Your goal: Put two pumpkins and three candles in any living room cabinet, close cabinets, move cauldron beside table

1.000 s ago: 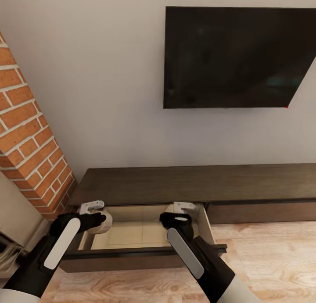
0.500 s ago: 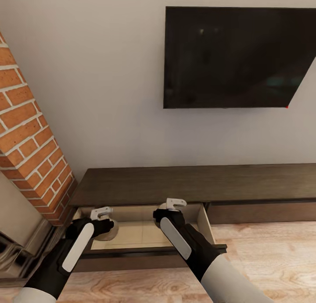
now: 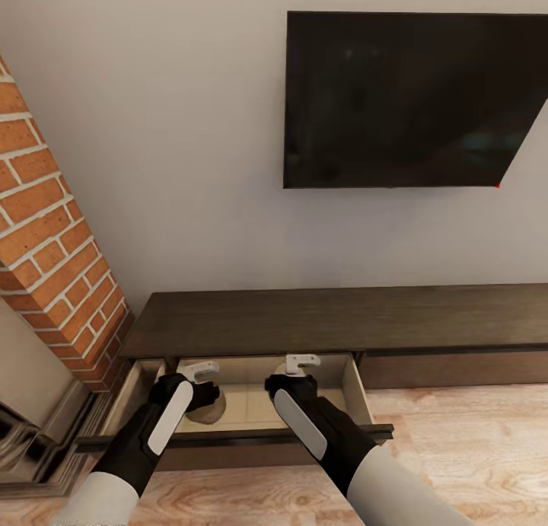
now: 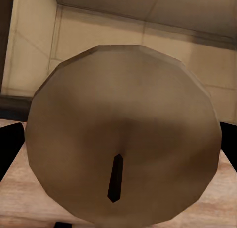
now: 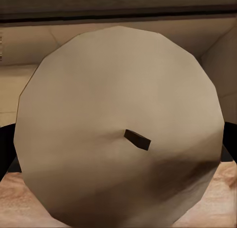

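Candles (image 4: 123, 149) (image 5: 118, 134) sit clamped in each hand (image 3: 199, 381) (image 3: 297, 370) over the cabinet (image 3: 335, 320) drawer.

Over the cabinet's (image 3: 335, 320) open drawer (image 3: 251, 404), the left gripper (image 3: 199, 374) holds what looks like a candle (image 3: 207, 410).

No legible text (none anywhere)

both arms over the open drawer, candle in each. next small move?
Probably lower the left gripper a touch and release. Its candle hangs over the pale floor of the cabinet's pulled-out drawer, inside the walls. The right gripper holds the other candle over the same drawer and could follow.
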You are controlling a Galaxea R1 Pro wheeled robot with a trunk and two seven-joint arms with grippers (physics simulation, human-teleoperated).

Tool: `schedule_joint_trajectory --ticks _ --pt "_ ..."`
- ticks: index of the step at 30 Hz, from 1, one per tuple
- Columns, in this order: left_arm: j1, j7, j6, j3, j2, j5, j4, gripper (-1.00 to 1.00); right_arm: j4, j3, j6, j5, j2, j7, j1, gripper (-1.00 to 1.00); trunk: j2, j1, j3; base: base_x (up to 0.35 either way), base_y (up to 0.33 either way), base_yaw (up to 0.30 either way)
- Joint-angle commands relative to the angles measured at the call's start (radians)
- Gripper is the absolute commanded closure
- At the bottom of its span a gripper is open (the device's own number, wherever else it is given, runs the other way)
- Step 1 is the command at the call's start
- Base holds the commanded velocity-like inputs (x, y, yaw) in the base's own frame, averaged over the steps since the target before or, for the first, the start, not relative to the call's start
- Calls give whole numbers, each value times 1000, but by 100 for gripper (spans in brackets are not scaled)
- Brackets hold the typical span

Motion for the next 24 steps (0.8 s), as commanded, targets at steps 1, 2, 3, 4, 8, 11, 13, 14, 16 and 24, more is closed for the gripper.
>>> schedule_joint_trajectory --ticks 1,2,3,4,8,11,13,14,16,24 --pt "-2 10 -4 -1 -1 8 2 100 -1 13 1 -6 0 -1 -1 100 -1 0 -1 0 0 0" --pt "-2 10 -13 -1 -2 7 4 100 -1 23 0 -6 0 -1 -1 100 -1 0 -1 0 0 0" --pt "-3 10 -25 0 -3 6 5 100 -1 31 -2 -5 0 0 -1 100 -1 0 -1 0 0 0" --pt "-3 10 -37 0 -3 6 6 100 0 37 -6 -5 0 2 -1 100 -1 0 -1 0 0 0" --pt "-4 10 -66 2 -2 6 0 100 2 46 -20 -5 0 6 -1 100 -1 0 -1 0 0 0" --pt "-3 11 -92 4 -1 6 -5 100 2 47 -22 -5 0 7 -1 100 -1 0 -1 0 0 0" --pt "-2 10 -115 4 -1 5 -4 100 2 48 -22 -5 0 7 -1 100 -1 0 -1 4 5 0" --pt "-2 10 -121 4 0 5 -4 100 2 49 -22 -5 0 7 -1 100 -1 0 -1 55 68 0" --pt "-2 10 -128 4 1 5 -4 100 2 49 -22 -4 0 7 -1 100 -1 0 -1 105 130 0" --pt "-2 5 -133 5 4 5 -4 100 2 48 -22 -4 0 7 -1 100 -1 0 -1 66 115 0"
